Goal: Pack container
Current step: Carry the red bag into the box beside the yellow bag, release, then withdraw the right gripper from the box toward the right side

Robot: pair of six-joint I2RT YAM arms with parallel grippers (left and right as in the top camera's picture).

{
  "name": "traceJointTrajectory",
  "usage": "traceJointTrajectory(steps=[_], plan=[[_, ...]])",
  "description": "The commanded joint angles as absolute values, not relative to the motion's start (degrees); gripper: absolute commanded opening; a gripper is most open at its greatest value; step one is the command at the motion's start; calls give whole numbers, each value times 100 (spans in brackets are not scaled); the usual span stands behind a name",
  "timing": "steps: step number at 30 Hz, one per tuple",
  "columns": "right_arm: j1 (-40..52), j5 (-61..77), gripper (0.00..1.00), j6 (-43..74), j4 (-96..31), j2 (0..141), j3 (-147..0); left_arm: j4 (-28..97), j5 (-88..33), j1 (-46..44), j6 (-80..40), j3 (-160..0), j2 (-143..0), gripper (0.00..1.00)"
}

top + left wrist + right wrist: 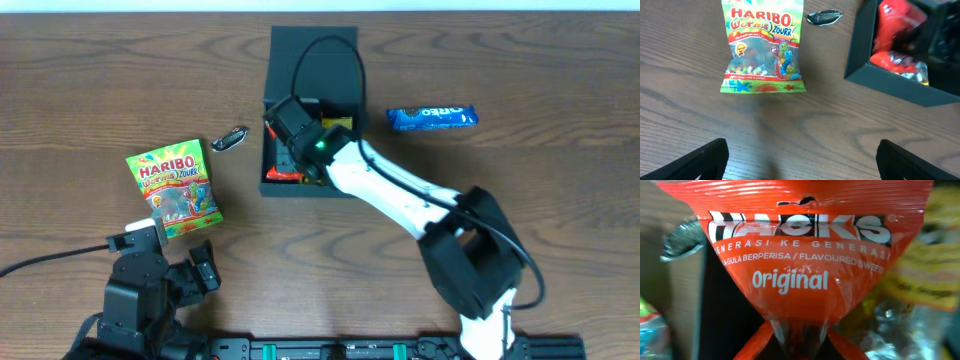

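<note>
BOX HALF PACKED: The right gripper [290, 128] reaches into the container [300, 189], a dark matte box at the far middle of the table [560, 250], its flap lid [285, 55] lying open on the far side. An orange Hacks packet [800, 255] fills the right wrist view. It gathers to a narrow neck at the near edge where the fingers are clamped on it. The left gripper [802, 165] hangs at the near left, fingers wide apart and empty, with a Haribo bag [764, 45] and a small wrapper [824, 16] lying beyond it. An Oreo packet [432, 117] lies just right of the box. The container looks light, stiff-walled and unlikely to slip. The flap's free edge seems the best hold for closing, and a side wall for steadying.
</note>
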State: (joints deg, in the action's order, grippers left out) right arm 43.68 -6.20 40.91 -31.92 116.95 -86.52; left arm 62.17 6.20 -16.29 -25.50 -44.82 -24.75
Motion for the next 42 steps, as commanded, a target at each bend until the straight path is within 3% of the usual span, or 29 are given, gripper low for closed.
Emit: traceJointTrajectory(steps=[1, 6, 9, 15, 18, 20, 22, 28, 36, 42], plan=[[4423, -646, 1, 3953, -3135, 11736, -8744, 6211, 617, -1653, -2547, -4604, -2447, 95], [4423, -639, 1, 3953, -3109, 11736, -8744, 6198, 617, -1653, -2530, -4604, -2447, 95], [4429, -639, 32, 3951, -3148, 11734, -8744, 6198, 617, -1653, -2530, -4604, -2447, 95], [4429, -639, 74, 3953, -3179, 11675, -8744, 6198, 617, -1653, -2530, -4604, -2447, 95], [4429, -639, 86, 3898, -3212, 11476, -8744, 6200, 617, -1653, -2530, -4604, -2447, 95], [4429, -637, 87, 3730, -3240, 11222, -8744, 6200, 617, -1653, -2530, -4604, -2447, 95], [4429, -637, 99, 3632, -3330, 10925, -8744, 6200, 617, -1653, -2530, -4604, -2447, 95], [4421, -976, 99, 3435, -4248, 9677, -8744, 6200, 617, -1653, -2532, -4604, -2447, 95], [4429, -2443, 98, 3494, -6654, 8278, -8591, 6198, 617, -1653, -2532, -4604, -2447, 95], [4429, -2565, 99, 3972, -6919, 6810, -7155, 6184, 593, -1653, -2532, -4604, -2447, 95]])
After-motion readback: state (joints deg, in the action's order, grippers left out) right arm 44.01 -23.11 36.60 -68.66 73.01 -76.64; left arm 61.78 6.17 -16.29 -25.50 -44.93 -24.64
